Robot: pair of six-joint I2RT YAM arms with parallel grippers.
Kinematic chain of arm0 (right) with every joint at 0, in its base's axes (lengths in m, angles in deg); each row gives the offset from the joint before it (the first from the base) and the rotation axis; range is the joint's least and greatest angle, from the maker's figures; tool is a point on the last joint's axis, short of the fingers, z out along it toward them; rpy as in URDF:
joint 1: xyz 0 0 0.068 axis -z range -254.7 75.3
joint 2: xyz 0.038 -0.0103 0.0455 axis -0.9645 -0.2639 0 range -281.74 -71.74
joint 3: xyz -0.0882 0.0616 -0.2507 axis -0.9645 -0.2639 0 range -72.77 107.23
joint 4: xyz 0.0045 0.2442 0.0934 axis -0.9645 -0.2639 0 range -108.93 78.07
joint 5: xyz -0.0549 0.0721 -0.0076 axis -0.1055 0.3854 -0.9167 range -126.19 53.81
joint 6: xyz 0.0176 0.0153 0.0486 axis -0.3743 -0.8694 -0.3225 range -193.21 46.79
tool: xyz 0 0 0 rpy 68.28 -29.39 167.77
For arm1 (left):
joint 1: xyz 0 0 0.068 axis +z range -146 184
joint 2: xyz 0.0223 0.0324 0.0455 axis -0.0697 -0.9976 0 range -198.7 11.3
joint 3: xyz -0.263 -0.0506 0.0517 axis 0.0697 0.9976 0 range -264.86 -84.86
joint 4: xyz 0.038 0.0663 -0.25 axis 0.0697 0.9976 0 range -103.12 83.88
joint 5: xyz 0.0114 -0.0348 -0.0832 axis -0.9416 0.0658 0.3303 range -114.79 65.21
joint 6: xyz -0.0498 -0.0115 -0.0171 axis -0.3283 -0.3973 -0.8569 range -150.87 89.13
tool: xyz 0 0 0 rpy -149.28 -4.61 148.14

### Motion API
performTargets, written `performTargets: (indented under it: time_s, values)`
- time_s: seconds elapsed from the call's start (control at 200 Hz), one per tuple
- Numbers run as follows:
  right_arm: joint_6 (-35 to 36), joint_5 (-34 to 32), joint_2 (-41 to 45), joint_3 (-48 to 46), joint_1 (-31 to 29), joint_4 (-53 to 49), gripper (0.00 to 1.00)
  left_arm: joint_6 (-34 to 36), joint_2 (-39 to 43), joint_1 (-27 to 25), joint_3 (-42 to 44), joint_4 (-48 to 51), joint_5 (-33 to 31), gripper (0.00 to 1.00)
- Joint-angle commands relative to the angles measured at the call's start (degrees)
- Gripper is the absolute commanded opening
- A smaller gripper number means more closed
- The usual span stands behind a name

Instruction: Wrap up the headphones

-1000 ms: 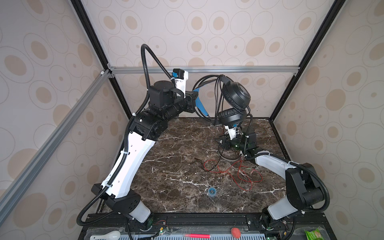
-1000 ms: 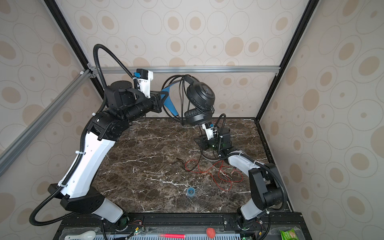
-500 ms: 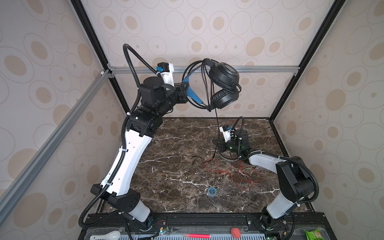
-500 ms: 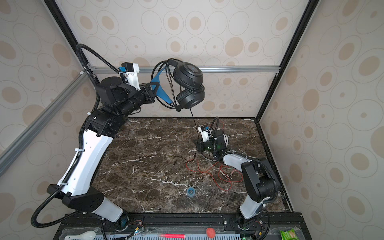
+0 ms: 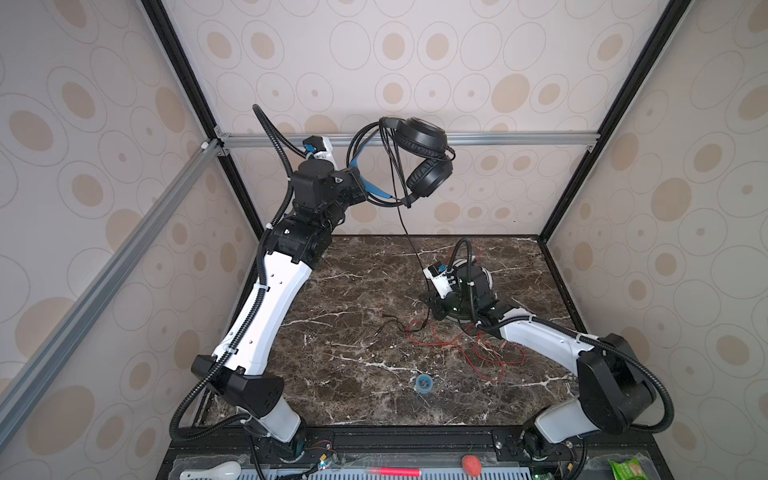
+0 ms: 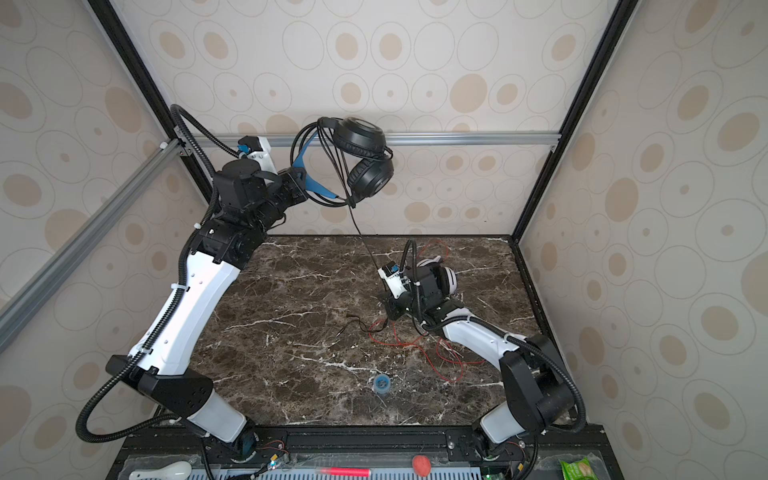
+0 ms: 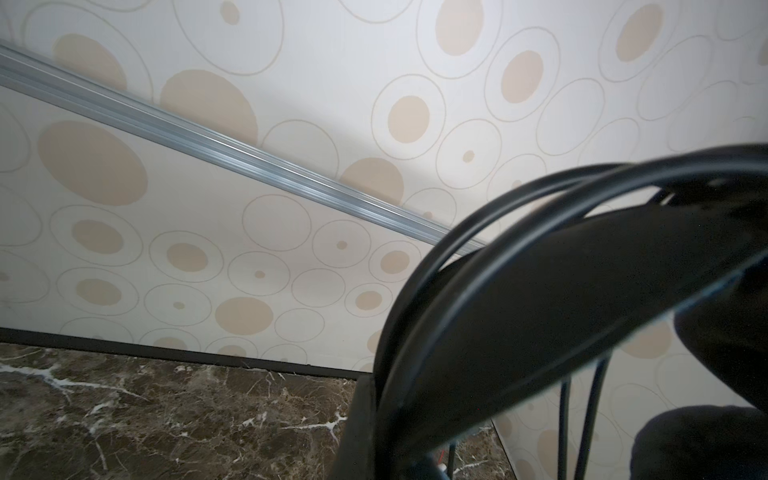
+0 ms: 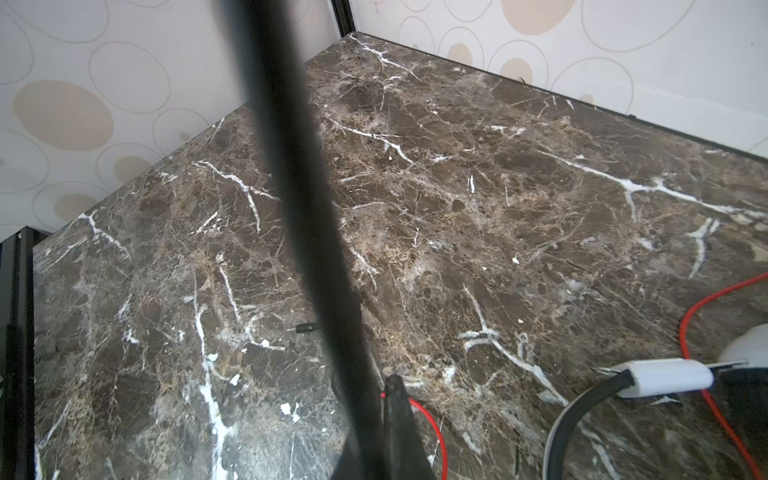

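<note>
The left tool (image 5: 360, 185) is clenched on the headband of the black headphones (image 5: 424, 143) and holds them high near the rear wall, apparently so the black cord (image 5: 411, 243), with some turns over the band, hangs clear for winding. The right tool (image 5: 430, 307), low over the worktop (image 5: 340, 365), is closed on that cord, which runs taut between the two, judged ready for another turn. The white headphones (image 6: 448, 277) lie on the worktop behind the right arm, their red cord (image 5: 492, 357) loose and unwrapped.
</note>
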Motion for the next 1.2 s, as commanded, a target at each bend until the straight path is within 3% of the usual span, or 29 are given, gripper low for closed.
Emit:
performTargets:
  time_s: [0.0,0.505,0.925,1.195]
  values:
    - [3.4,-3.2,3.0,-0.9,-2.2,-6.0,0.00,-0.6,-0.9,1.0,-1.7,-4.4,-4.8,0.00]
    - [11.6,-10.7,12.3,3.1,-12.2,-21.6,0.00,7.6,-3.8,2.9,0.6,-3.4,-12.2,0.00]
    - [16.1,-11.3,13.8,9.7,-18.3,-29.8,0.00,12.4,-4.3,2.7,5.4,-0.7,-20.1,0.00]
    - [18.7,-11.6,12.0,14.8,-19.6,-32.2,0.00,18.1,-6.8,1.1,5.3,6.3,-28.9,0.00]
